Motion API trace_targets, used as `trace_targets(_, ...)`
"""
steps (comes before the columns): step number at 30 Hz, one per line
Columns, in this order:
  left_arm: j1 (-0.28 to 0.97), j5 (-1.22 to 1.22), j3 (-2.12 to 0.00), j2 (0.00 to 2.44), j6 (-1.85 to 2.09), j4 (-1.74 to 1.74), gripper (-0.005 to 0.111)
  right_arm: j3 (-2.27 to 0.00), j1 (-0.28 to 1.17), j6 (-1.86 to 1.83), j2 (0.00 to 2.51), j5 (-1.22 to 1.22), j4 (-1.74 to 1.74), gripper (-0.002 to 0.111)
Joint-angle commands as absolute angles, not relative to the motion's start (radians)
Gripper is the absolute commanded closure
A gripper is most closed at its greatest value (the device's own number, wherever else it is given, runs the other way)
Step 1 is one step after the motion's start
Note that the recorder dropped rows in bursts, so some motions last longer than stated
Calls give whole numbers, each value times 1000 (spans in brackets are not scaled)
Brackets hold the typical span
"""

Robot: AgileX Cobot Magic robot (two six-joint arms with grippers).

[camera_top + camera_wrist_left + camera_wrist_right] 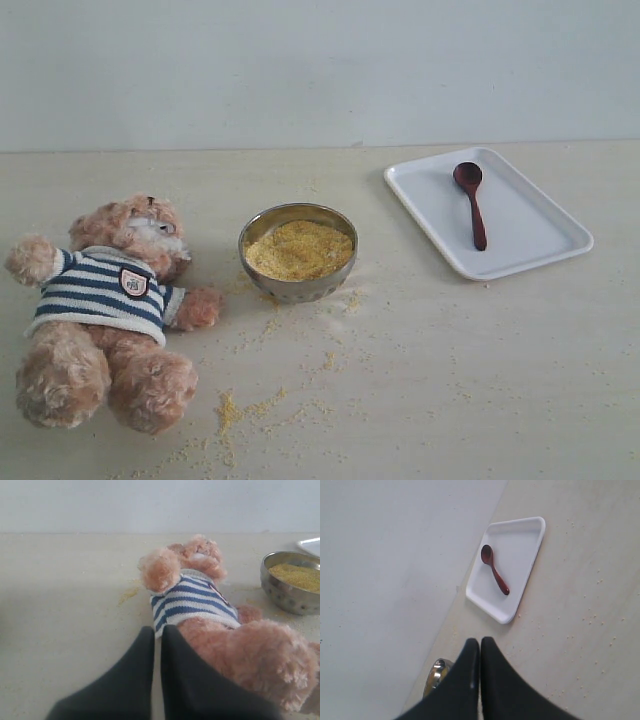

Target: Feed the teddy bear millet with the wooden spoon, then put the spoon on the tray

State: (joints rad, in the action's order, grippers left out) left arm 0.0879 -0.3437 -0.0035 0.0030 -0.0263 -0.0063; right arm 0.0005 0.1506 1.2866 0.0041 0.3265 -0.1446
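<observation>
The teddy bear (110, 310) lies on its back at the left of the table, in its striped shirt. Millet (298, 249) fills the metal bowl (297, 285) at the centre. The wooden spoon (471, 201) rests on the white tray (540, 250) at the right. Neither gripper shows in the exterior view. My left gripper (157, 630) is shut and empty, raised well above the table and short of the teddy bear (210, 615). My right gripper (479, 641) is shut and empty, well short of the tray (520, 540), where the spoon (494, 569) lies.
Loose millet grains (235, 410) are scattered over the table in front of the bowl and the bear. A pale wall runs behind the table. The bowl (290, 587) shows beyond the bear in the left wrist view, and its rim (436, 672) shows beside the right fingers.
</observation>
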Motion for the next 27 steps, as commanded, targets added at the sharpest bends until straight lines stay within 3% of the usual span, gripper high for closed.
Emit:
trace_targets(1,91,-311,0,0,0,-37,102,0,148,1281,0,322,-145,108)
trace_targets(14,91,-309,0,0,0,-34,102,0,108,1167,0,371,-268,108)
trace_targets(17,91,-309,0,0,0,-34,102,0,75,552,0,360,-170,108)
trace_targets(18,91,-309,0,0,0,-34,102,0,66,-63,0,338,0,108)
trace_targets(20,91,-309,0,0,0,-34,102,0,48,-465,0,334,123,108)
trace_targets(27,91,-309,0,0,0,-34,102,0,-57,-131,0,329,-9,108)
